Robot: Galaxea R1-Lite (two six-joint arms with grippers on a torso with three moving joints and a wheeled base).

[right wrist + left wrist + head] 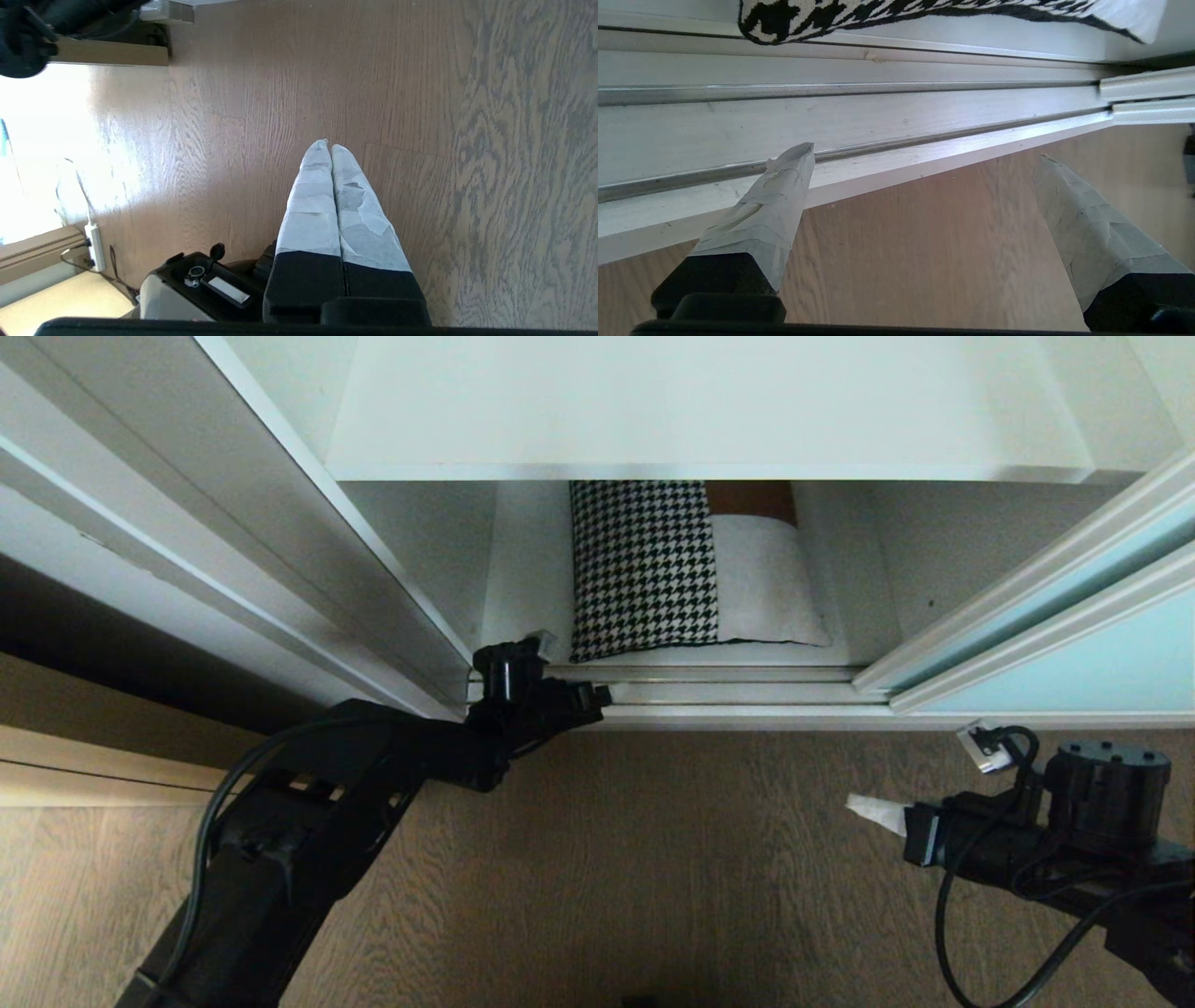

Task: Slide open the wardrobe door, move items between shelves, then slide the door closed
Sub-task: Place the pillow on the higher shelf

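Observation:
The square cushion (691,569), houndstooth on one half and brown over cream on the other, lies flat on the lower white shelf (527,579). An upper shelf board (709,411) hides its far edge. The sliding wardrobe door (1102,663) of pale blue glass stands slid to the right, so the compartment is open. My left gripper (560,695) hovers low at the floor track (878,116), just in front of the cushion's near corner (784,18). It is open (924,156) and holds nothing. My right gripper (873,810) is shut and empty (331,147), hanging over the floor to the right.
Grey-brown wood-grain floor (700,859) runs up to the wardrobe sill. The wardrobe's white side frame (280,569) rises at the left. The door's frame end (1148,86) sits on the track to the right. My own base (187,289) and a power strip (96,247) show behind.

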